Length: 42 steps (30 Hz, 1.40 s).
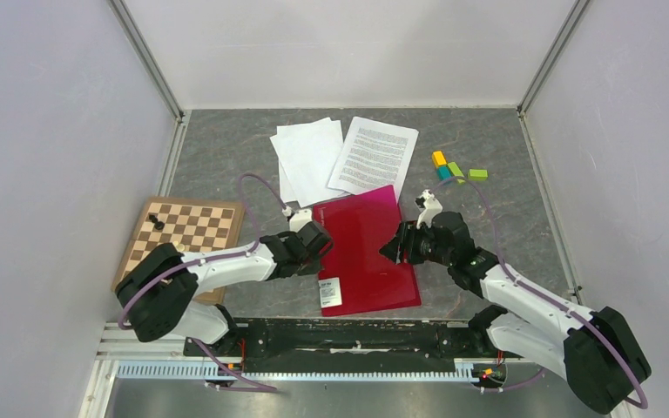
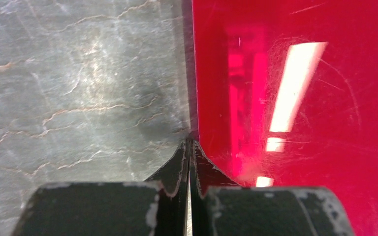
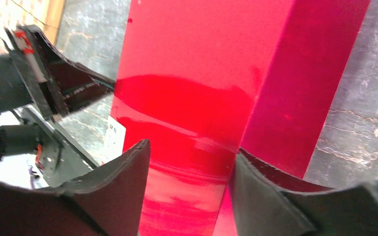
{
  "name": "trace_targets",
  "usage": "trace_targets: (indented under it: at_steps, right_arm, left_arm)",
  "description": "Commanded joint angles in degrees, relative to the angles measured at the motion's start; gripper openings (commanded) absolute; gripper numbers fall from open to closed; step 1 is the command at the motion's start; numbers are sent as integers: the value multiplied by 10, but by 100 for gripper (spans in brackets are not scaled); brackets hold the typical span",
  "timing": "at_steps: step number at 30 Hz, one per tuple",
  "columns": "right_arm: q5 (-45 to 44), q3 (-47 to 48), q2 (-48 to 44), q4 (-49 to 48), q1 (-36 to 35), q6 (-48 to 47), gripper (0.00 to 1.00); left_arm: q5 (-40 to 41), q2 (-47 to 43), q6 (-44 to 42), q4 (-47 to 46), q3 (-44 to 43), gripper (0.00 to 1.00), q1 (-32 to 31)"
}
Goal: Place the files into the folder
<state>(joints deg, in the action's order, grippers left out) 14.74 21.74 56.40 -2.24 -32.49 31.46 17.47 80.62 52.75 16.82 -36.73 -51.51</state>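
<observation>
Folder [image 1: 366, 261] lies mid-table and partly open, with its long axis running far to near, slightly skewed. The white label [image 1: 331, 292] sits on its near-left corner.

Left gripper [image 1: 320, 242] is fully closed and holds nothing. In the left wrist view the tips [image 2: 189, 147] sit right at the folder's left long edge, on the table [image 1: 505, 226] beside it. It looks like a stop or a pin, not a grasp.

Right gripper [image 1: 395, 250] is at the opposite long edge, about mid-length. Its fingers are apart with the red edge running between them in the right wrist view [image 3: 191, 147]. A gap shows on both sides, so I wouldn't call it clamped.

Key relation: the two arms face each other across the folder's short axis, each roughly square to a long edge. The right arm is the one placed to lift a cover. My read is that the right edge is the opening side and the left is the spine, but I can't confirm that from here.

Files [image 1: 312, 157] are beyond the far short edge. The blank sheets are fanned to the left and the printed sheet [image 1: 375, 157] lies to the right. Their near corners meet the folder's far edge, and I can't tell which lies on top. Both arms are near them, and the right one is marginally closer to the printed sheet.

Chessboard [image 1: 187, 228] sits off to the left, well apart from the folder.
</observation>
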Motion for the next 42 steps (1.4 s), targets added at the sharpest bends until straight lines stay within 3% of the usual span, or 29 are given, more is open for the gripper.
trace_targets:
  at_steps: [1,4,9,12,16,23,29,42]
  right_arm:
    - [31,32,-1,-20,-4,16,48]
    - [34,39,-1,-27,-5,23,27]
    - [36,57,2,-29,-5,27,3]
    - [38,73,3,-21,-5,23,0]
    - [30,94,6,-7,-6,20,0]
    - [4,117,3,21,-7,14,0]
    - [-14,125,-6,50,-9,7,0]
    - [-40,154,-11,71,-21,-7,0]
  left_arm:
    - [4,-23,-24,78,-43,8,-1]
    - [13,-46,-36,107,-83,21,4]
    - [-4,-49,-64,124,-175,51,22]
    - [-14,-5,-85,133,-274,65,28]
    - [0,105,-106,178,-459,72,28]
    - [34,240,-117,215,-618,73,27]
    - [43,270,-122,216,-628,69,25]
    - [20,292,-130,226,-655,46,24]
